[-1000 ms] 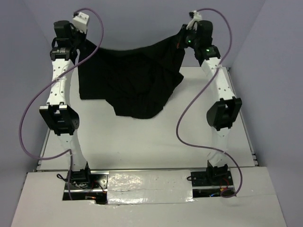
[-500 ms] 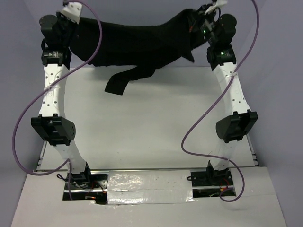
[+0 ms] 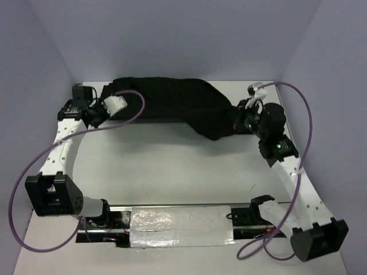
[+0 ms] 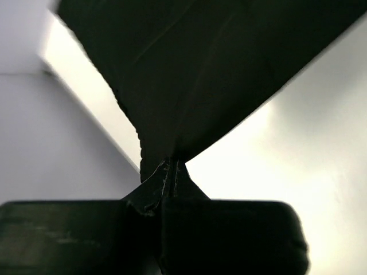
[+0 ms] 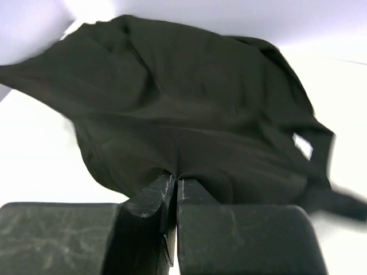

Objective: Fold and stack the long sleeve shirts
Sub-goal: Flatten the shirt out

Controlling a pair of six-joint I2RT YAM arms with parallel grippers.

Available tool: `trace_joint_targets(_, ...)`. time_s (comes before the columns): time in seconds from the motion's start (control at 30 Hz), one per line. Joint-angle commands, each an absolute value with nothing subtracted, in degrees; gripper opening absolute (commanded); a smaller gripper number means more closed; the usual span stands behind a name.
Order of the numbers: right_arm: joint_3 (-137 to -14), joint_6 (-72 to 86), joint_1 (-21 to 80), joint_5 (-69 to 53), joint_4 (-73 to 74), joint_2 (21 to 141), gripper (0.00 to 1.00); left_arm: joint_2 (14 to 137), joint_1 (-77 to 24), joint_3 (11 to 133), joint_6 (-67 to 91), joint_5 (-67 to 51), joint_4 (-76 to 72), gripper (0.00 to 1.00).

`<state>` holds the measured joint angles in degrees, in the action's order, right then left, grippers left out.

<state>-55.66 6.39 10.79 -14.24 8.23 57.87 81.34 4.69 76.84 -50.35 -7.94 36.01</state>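
White tabletop (image 3: 172, 166) bears the black long sleeve shirt (image 3: 172, 100) along its far edge, stretched between your arms. Your left gripper (image 4: 172, 175) and right gripper (image 5: 175, 183) are each clamped tight on its fabric. Draw it toward you evenly and taut, so it lies flat.
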Motion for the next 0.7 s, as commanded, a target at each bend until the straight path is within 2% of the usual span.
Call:
trace_joint_targets(0.0,-50.8,7.6,13.3,-14.1,15.3,54.2,0.0,75.4,4.9,70.9,-58.7,-4.9,48.0,0.0)
trace_joint_targets(0.13,-45.5,9.7,13.4,-12.2,25.3,49.9,0.0,70.8,4.9,58.8,-60.0,-2.9,50.5,0.0)
trace_joint_targets(0.23,-39.3,12.9,13.5,-11.7,27.6,46.7,0.0,68.6,4.9,52.6,-59.3,-1.2,49.3,0.0)
trace_joint_targets(0.43,-33.2,18.7,14.8,-18.9,21.6,47.5,0.0,67.5,4.9,47.9,-58.4,-1.1,48.1,0.0)
trace_joint_targets(0.53,-34.6,18.2,15.2,-19.2,18.7,53.0,0.0,69.8,4.9,47.3,-57.3,-1.7,44.6,0.0)
trace_joint_targets(0.67,-43.4,15.3,15.2,-17.1,18.5,67.2,0.0,74.5,5.0,48.5,-53.0,-3.2,39.7,0.0)
